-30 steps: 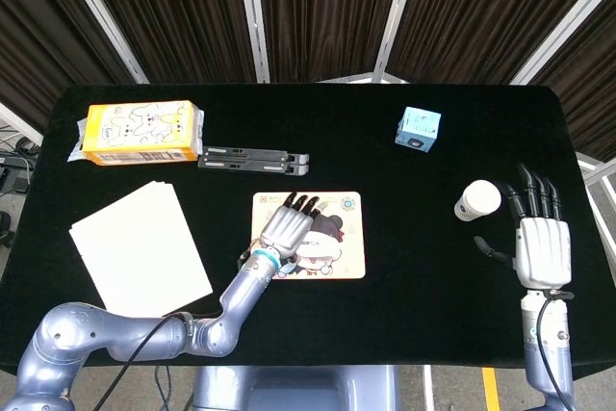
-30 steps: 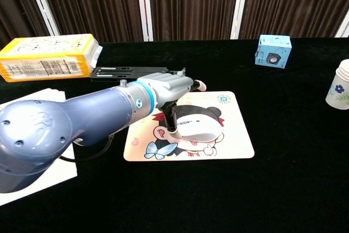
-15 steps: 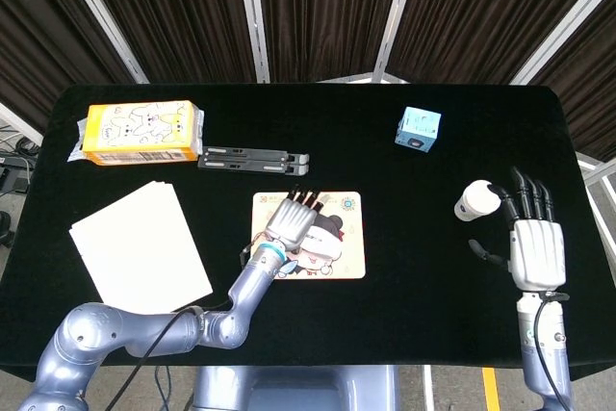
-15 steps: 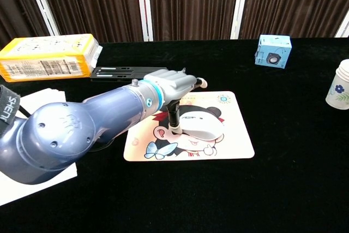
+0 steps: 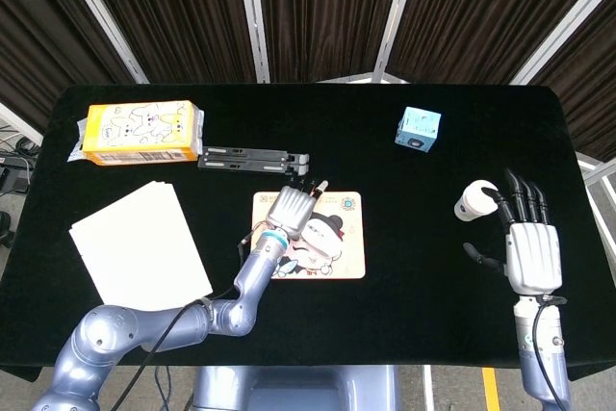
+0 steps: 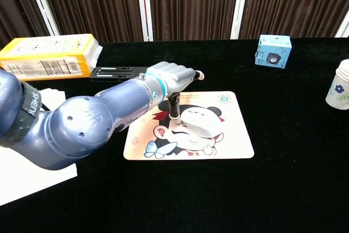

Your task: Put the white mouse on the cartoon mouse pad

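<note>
Placement looks very nearly done; white mouse (image 6: 201, 122) lies on the cartoon mouse pad (image 6: 232, 141), over the upper middle of the printed figure, and none of it hangs off the edge. Left hand (image 6: 172, 77) hovers just above the pad's far-left part, knuckles up; one dark finger (image 6: 175, 109) reaches down beside the mouse's left end, and whether it touches the mouse I cannot tell. Nothing seems clamped in that hand, yet its fingers curl under out of sight in the chest view, so whether they are apart or together I cannot tell either. Right hand (image 5: 526, 249) hovers well apart, high over the right of the bench (image 5: 404, 257), fingers spread and holding nothing, with a paper cup (image 5: 474, 200) lower down, on the bench. What is left, by my reading, is any last shift the mouse may need, then to lift the left hand clear without nudging the mouse; a snagged finger could drag it toward the pad's edge.
</note>
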{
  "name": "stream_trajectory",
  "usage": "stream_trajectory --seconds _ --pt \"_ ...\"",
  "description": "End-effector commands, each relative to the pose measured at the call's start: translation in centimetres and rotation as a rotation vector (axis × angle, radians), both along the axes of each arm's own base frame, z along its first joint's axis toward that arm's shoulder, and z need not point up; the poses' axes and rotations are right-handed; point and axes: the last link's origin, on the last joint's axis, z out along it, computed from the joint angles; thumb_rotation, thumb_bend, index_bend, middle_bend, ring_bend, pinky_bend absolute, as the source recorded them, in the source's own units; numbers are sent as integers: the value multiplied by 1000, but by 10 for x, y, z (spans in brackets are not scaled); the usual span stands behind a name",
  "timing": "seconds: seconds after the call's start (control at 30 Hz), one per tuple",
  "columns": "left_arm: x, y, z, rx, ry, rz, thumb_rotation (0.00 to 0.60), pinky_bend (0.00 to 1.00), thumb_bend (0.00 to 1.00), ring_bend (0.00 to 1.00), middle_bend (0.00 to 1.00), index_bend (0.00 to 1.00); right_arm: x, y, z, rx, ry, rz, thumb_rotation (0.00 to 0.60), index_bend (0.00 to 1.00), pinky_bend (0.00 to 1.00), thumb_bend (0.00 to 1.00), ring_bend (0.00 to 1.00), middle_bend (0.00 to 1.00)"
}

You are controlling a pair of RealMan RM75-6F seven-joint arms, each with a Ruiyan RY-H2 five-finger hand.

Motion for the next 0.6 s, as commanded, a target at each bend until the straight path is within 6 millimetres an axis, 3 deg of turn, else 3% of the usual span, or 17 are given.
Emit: stream_trajectory --seconds 0.03,0.6 --pt "5 1 -6 -5 8 -4 600 0 163 0 0 7 0 0 1 0 -3 -1 600 195 0 91 0 0" --pt "28 7 -15 22 -37 -40 600 0 164 0 0 12 -1 0 2 4 -11 -6 600 195 0 91 0 0"
